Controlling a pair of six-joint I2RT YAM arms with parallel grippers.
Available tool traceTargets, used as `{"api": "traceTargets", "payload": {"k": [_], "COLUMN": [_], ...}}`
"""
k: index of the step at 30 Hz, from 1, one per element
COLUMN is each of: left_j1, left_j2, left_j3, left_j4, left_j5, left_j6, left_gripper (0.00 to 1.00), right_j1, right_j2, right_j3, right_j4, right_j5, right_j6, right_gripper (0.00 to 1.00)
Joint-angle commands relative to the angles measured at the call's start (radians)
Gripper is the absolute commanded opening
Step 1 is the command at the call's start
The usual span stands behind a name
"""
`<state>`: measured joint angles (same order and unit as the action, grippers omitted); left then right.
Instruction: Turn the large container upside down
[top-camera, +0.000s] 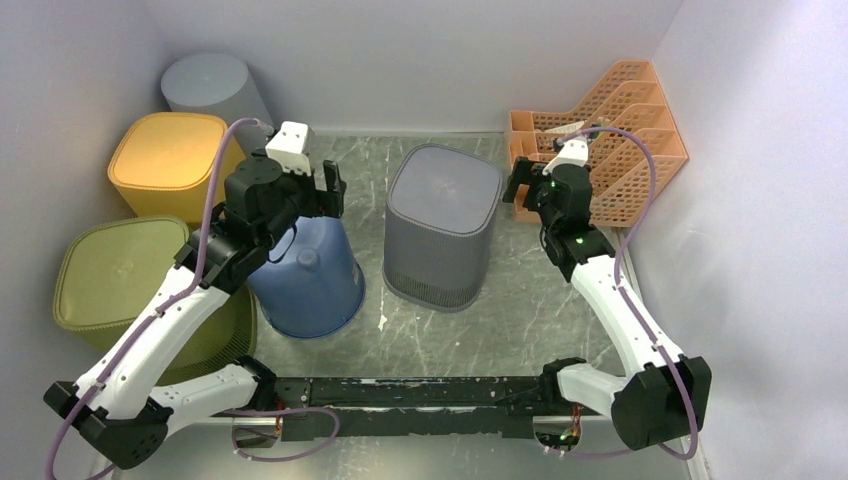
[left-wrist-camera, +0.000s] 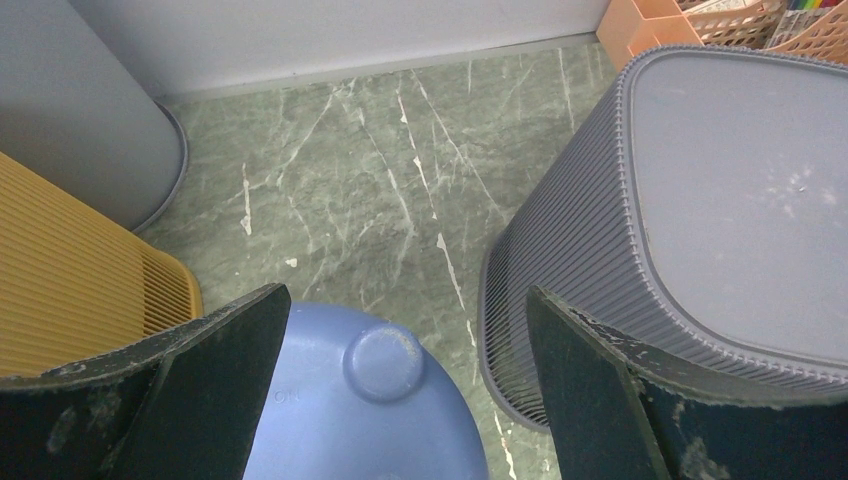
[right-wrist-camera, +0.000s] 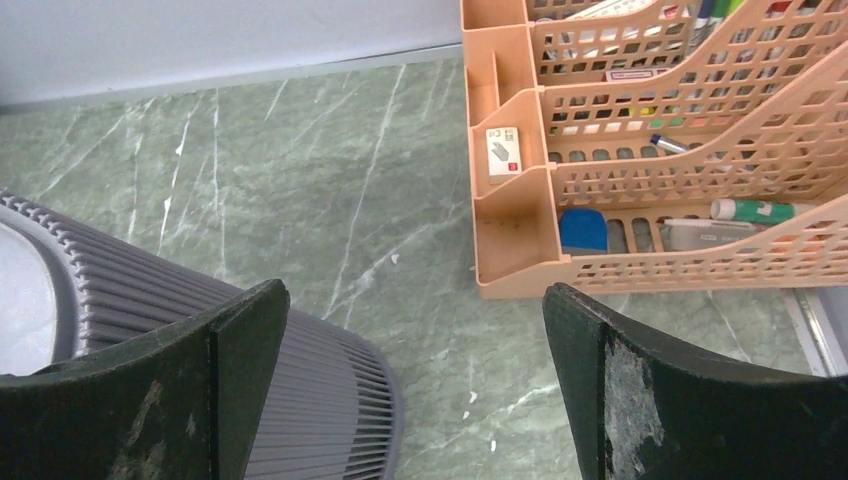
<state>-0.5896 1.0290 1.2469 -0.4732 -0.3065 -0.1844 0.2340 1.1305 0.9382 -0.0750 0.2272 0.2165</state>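
Note:
The large container (top-camera: 443, 225) is a grey ribbed bin standing in the middle of the table with its flat base up and its mouth on the marble top. My right gripper (top-camera: 520, 185) hovers open just off its right side, nothing between the fingers; in the right wrist view (right-wrist-camera: 415, 295) the ribbed wall (right-wrist-camera: 320, 400) shows by the left finger. My left gripper (top-camera: 325, 190) is open above a blue bin (top-camera: 310, 275), also base up, left of the grey one. In the left wrist view the gripper (left-wrist-camera: 408, 300) frames the blue base (left-wrist-camera: 400, 420), with the grey container (left-wrist-camera: 740, 200) to the right.
A yellow bin (top-camera: 165, 165), an olive-green bin (top-camera: 120, 275) and a round grey bin (top-camera: 210, 85) crowd the left side. An orange desk organiser (top-camera: 610, 140) holding pens stands at the back right (right-wrist-camera: 640, 150). Walls close in on three sides.

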Motion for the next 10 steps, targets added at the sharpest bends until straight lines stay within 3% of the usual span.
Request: {"api": "traceTargets", "payload": {"k": [1,10], "left_j1": [0.004,0.004], "left_j2": [0.018,0.017], "left_j3": [-0.001,-0.008], "left_j4": [0.044,0.050], "left_j5": [0.026,0.021], "left_j6": [-0.007,0.000], "left_gripper": [1.00,1.00], "right_j1": [0.017,0.033], "right_j2": [-0.009,0.013], "right_j3": [0.026,0.057], "right_j4": [-0.029,-0.087], "right_j5": [0.081,0.174], "right_j6": [0.003,-0.027], "right_gripper": [1.00,1.00]}}
